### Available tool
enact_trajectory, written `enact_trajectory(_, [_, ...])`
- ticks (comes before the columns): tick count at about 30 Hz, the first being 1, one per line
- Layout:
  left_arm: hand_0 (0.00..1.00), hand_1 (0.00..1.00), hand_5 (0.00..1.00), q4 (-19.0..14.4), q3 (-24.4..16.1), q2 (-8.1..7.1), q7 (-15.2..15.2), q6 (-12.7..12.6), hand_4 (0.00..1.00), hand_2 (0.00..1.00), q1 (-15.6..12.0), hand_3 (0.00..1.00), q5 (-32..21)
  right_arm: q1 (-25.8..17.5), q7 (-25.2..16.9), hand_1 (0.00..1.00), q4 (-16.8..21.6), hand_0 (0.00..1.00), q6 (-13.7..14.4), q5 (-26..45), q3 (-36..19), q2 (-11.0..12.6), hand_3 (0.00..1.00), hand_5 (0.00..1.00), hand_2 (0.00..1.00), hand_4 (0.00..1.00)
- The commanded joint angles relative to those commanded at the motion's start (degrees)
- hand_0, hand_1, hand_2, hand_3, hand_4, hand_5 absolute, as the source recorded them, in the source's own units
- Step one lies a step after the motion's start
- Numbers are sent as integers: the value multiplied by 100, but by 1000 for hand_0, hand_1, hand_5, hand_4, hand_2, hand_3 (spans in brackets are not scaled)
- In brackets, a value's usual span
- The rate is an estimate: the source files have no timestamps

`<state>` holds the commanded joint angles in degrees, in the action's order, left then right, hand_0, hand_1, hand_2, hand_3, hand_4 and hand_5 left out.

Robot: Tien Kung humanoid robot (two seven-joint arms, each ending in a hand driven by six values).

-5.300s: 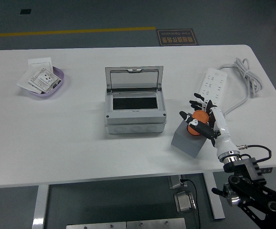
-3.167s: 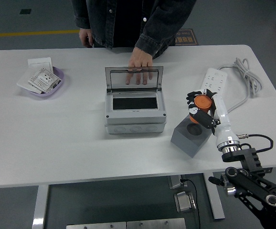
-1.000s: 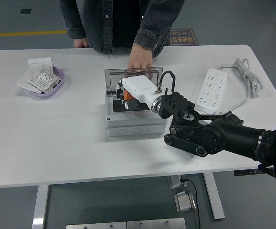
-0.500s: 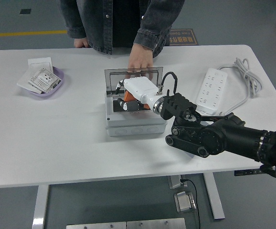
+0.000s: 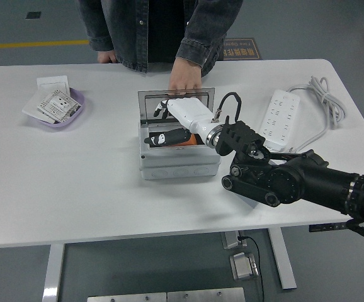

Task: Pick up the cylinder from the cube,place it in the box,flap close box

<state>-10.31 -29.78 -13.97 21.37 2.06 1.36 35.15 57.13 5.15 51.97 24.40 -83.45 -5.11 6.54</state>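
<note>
The grey box (image 5: 179,167) stands mid-table with its clear lid (image 5: 145,104) upright. A person's hand (image 5: 185,83) rests on the lid's top edge. My right hand (image 5: 153,124) reaches in over the open box, its fingers spread and holding nothing. A sliver of the orange cylinder (image 5: 182,143) shows inside the box, just under the thumb. The grey cube is hidden behind my right arm (image 5: 283,179). My left arm is out of view.
A purple dish (image 5: 75,113) with cards sits at the far left, with a white card behind it. A white power strip (image 5: 279,113) and its cable (image 5: 324,100) lie at the right. The person stands at the far edge.
My right hand carried the cylinder from the cube to the box. In the last half second its fingers opened and the cylinder now lies in the box. The person's hand keeps holding the lid.
</note>
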Motion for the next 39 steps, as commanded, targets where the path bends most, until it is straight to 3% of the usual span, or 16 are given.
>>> enact_trajectory(4, [671,710,165,0,35,13,6,11,619,609,-2,627,-22,-70,83,661,205,743,-53,-116,-202,121,709,706,658,998])
enact_trajectory(15, [671,709,144,0,-216,57,96,34,600,604,-45,623,253,-365,602,648,1717,751,-561,-341,-1315,1057,696,738,643,998])
enact_trajectory(20, [670,709,138,0,-218,63,113,47,599,604,-29,624,270,-175,678,623,2196,727,-673,-231,-1569,1185,696,751,639,998])
enact_trajectory(24, [670,709,136,0,-166,53,112,52,597,603,-9,622,223,76,650,612,1968,713,-699,-55,-1533,1073,702,756,637,998])
enact_trajectory(34, [670,709,134,0,32,51,96,71,596,603,31,620,62,573,358,605,692,706,-584,826,-903,404,702,757,636,998])
enact_trajectory(39, [670,708,132,0,23,48,93,81,594,601,47,619,84,657,208,611,26,708,-520,1273,-623,201,706,753,639,998])
